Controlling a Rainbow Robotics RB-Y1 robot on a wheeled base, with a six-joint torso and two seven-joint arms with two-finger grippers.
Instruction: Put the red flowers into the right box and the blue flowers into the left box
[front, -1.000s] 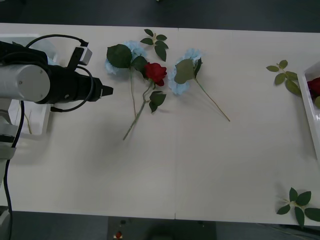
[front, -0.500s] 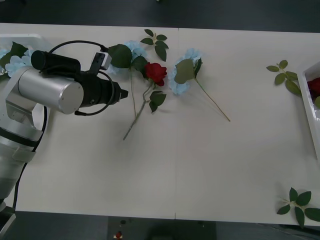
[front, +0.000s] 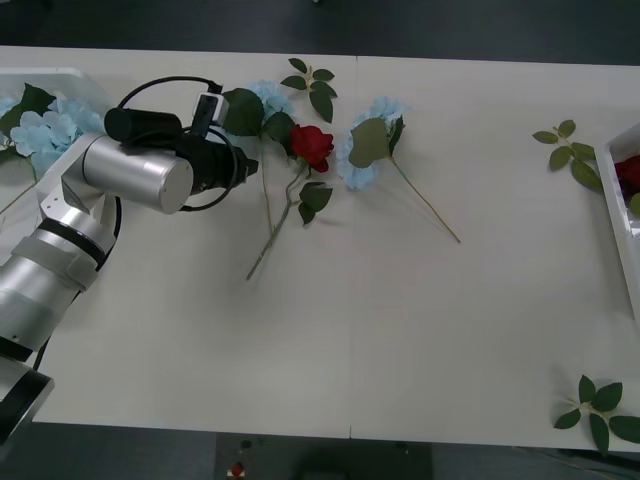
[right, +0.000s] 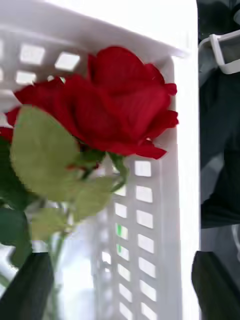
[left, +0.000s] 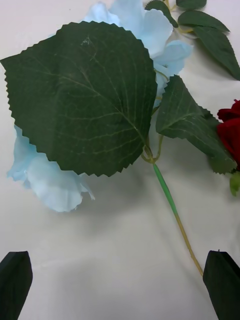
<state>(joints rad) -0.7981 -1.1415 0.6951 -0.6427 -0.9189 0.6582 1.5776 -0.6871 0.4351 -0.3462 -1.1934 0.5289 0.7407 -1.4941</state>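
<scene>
Two blue flowers lie at the table's far middle, one (front: 268, 98) under a large green leaf (left: 87, 95) and one (front: 362, 150) further right. A red flower (front: 312, 145) lies between them, its stem running toward me. My left gripper (front: 232, 165) hovers open just left of the leafy blue flower (left: 150, 30), whose stem (left: 170, 200) runs under the right finger's tip. More blue flowers (front: 45, 125) lie in the left box (front: 70, 76). My right gripper (right: 122, 285) is open over a red flower (right: 115, 110) inside the right box (front: 620, 215).
Loose green leaf sprigs lie at the far middle (front: 312, 85), the far right (front: 568, 150) and the near right corner (front: 600, 405). The right box's slotted wall (right: 145, 200) stands close beside the right gripper. Bare table stretches across the near half.
My left arm has swung from the left box toward the far middle, reaching the leafy blue flower. The blue flowers in the left box have come into sight.
</scene>
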